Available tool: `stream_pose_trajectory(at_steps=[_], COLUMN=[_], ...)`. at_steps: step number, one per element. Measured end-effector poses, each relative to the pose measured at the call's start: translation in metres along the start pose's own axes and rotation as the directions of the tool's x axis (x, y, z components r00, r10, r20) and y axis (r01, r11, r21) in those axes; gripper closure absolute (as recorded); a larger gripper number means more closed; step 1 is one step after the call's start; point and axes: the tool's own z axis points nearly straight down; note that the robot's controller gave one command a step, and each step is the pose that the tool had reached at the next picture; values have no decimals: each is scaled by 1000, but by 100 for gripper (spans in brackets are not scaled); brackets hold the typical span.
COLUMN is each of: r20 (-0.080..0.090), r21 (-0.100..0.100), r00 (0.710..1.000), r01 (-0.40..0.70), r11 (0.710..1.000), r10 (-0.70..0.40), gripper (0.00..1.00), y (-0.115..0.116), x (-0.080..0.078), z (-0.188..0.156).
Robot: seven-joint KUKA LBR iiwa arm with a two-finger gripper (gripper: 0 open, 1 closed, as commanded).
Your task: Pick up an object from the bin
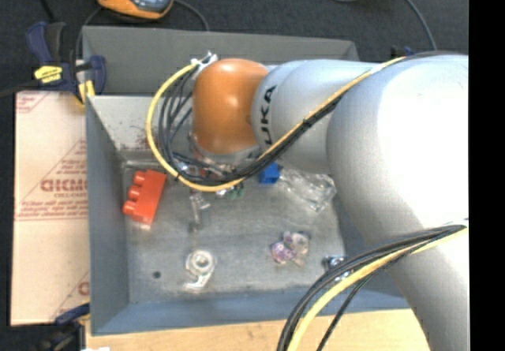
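Grey metal bin is what I have on my screen, seen from above and a little to one side, with a few small loose things scattered across its floor. From my right the pale grey arm reaches in and covers most of the bin's right half. At its wrist sits a rounded orange cover, and a loop of black and yellow cables bows out on the cover's left.

Below the cover the pincer points down over a bare patch of floor, left of the bin's middle. From this angle I cannot tell whether it is spread or pressed together.

Of the loose things, the red block with studs is the biggest. It lies tilted near the left wall, just beside the pincer but apart from it. A crumpled clear plastic piece lies to the right of the middle, close against the arm. Toward the front wall, below the pincer in my view, rests a small whitish ring-shaped piece. To its right, well apart from it, is a small clear piece with a purple tint. A little blue piece peeks out at the lower right edge of the wrist, between the cover and the clear plastic.
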Motion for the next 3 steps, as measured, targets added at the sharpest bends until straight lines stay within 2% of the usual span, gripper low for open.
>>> stream_pose_trajectory(at_steps=[1,2,3], r20=[5,3,4], r21=[3,6,7], r00=[996,698,810], r01=[84,717,587], r11=[996,698,810], r10=[-84,-717,-587], gripper=[0,0,0], y=[44,67,70], x=[-29,-43,-46], z=[-2,-2,-3])
